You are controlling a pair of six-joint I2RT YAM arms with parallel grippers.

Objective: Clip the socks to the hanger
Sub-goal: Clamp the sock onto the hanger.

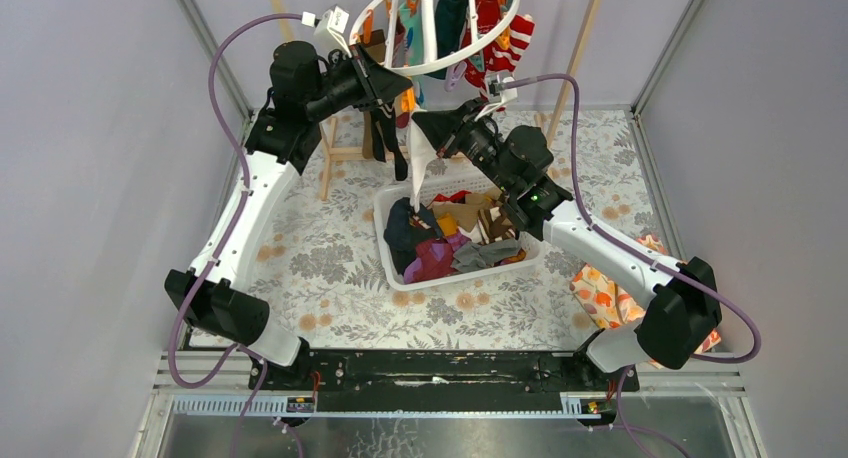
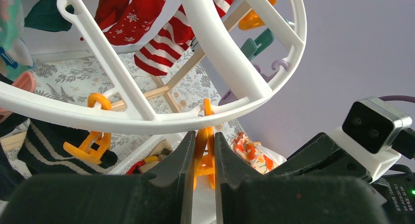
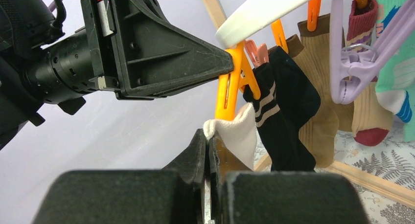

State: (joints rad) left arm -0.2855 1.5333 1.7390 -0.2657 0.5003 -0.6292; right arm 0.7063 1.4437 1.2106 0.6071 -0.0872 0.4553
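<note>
The white ring hanger [image 1: 490, 40] hangs at the back, with several socks clipped on it. My left gripper [image 2: 201, 138] is shut on an orange clip [image 2: 207, 155] that hangs from the ring's rim [image 2: 147, 122]. The same clip shows in the right wrist view [image 3: 229, 94], squeezed by the left fingers [image 3: 195, 65]. My right gripper [image 3: 209, 138] is shut on the edge of a white sock [image 3: 240, 133] and holds it right at the clip's lower end. In the top view the white sock [image 1: 422, 163] hangs down from between the two grippers over the basket.
A white slotted basket [image 1: 385, 248] with several more socks stands mid-table under the hanger. A light wooden rack frame [image 1: 345, 153] holds the hanger up. An orange-flowered bag [image 1: 605, 298] lies at the right. A black striped sock [image 3: 281, 116] and a tan sock [image 3: 325, 87] hang beside the clip.
</note>
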